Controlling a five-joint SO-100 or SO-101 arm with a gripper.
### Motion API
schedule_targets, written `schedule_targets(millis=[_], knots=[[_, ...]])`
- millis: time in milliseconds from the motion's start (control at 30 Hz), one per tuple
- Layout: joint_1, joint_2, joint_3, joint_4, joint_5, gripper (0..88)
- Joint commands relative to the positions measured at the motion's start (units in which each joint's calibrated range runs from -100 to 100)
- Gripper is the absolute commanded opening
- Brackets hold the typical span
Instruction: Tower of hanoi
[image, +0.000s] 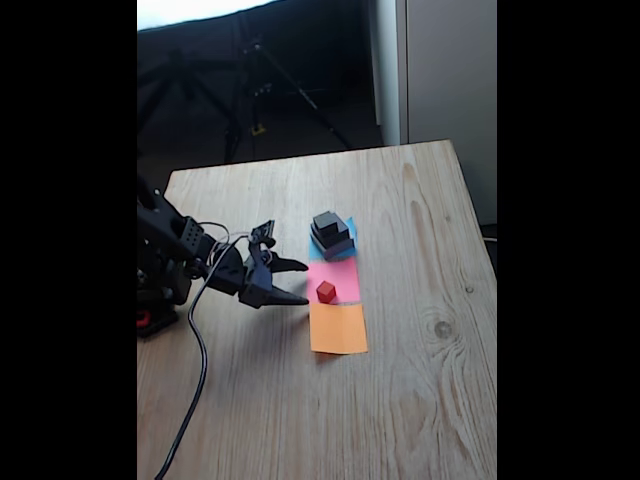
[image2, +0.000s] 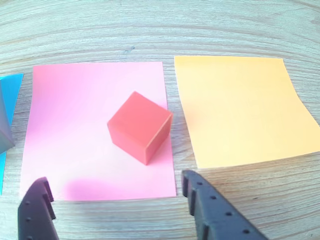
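While my gripper (image: 300, 282) hangs low over the wooden table (image: 420, 400) in the fixed view, my two fingers are spread well apart and hold nothing at all. From the wrist view I can see both of my dark fingertips (image2: 212, 210) poking up from the bottom edge, one at the lower left corner, the other right of centre, with bare wood and the near edge of the pink paper (image2: 75, 125) between them.

And there it is, the red cube (image2: 140, 126), sitting on the pink paper, turned at an angle to the sheet's edges, a little right of the sheet's middle. It is just ahead of my fingers and I am not touching it. In the fixed view it shows as a small red block (image: 326, 291) just to the right of my fingertips.

Right of the pink sheet in the wrist view lies the orange paper (image2: 240, 110), near it with a strip of wood between them, and nothing sits on it. At the far left edge I catch a sliver of the blue paper (image2: 10, 90) with a grey block edge on it.

Over in the fixed view, the stack (image: 331, 236) stands on the blue paper: a wide flat block at the bottom, a medium black one on it, a small dark cube on top. The three papers run in a row, blue farthest, pink in the middle, orange nearest the camera.
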Motion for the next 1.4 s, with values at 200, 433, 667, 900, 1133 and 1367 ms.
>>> schedule_targets(millis=[200, 433, 667, 900, 1133, 1367], knots=[[-1.68, 2.69, -7.24, -1.54, -5.99, 31.2], [-2.35, 5.94, -5.52, -9.55, -6.66, 30.5], [-2.1, 10.94, -4.97, -19.1, -6.99, 29.7], [-0.93, 17.68, -5.24, -27.52, -4.99, 29.2], [0.32, 24.87, -5.97, -34.97, -3.65, 29.3], [1.08, 31.61, -7.88, -41.28, -3.65, 29.5]])
